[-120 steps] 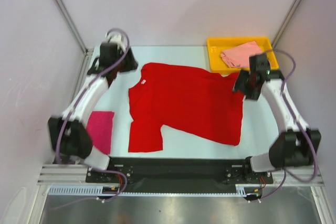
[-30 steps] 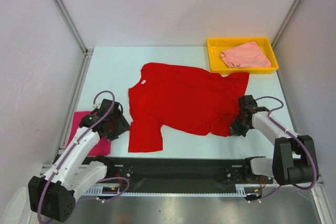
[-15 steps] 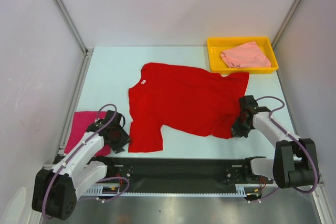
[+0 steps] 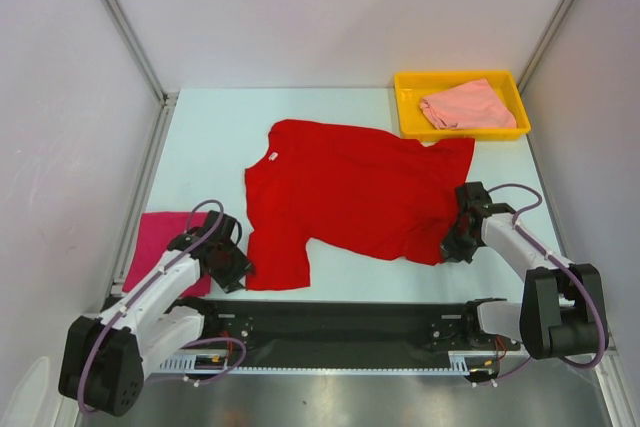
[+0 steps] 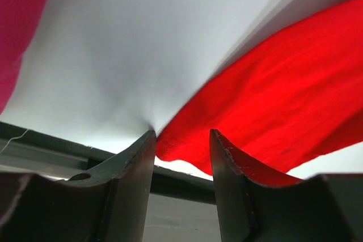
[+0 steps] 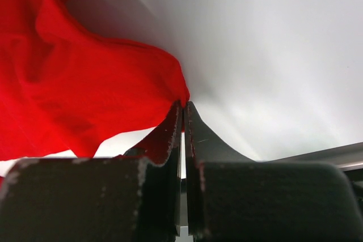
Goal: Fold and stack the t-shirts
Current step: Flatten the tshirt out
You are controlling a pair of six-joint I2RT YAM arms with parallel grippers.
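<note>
A bright red t-shirt [image 4: 350, 197] lies spread flat in the middle of the table. My left gripper [image 4: 238, 269] is low at the near left corner of its sleeve. In the left wrist view the left gripper [image 5: 181, 140] stands open, with the red sleeve corner [image 5: 272, 106] just beyond the gap between its tips. My right gripper [image 4: 452, 247] is shut on the red shirt's near right hem corner; in the right wrist view the right gripper [image 6: 184, 105] pinches a bunched fold of red cloth [image 6: 85, 94]. A folded magenta t-shirt [image 4: 158, 245] lies at the left. A salmon t-shirt [image 4: 465, 105] sits in the tray.
The yellow tray [image 4: 404, 107] stands at the back right corner. White walls and metal posts enclose the table on three sides. The black rail [image 4: 340, 322] with the arm bases runs along the near edge, close behind the left gripper.
Over four seconds both arms came down from the far side to the shirt's near edge. In the last second the left gripper slid right to the sleeve corner; the right gripper held still.
</note>
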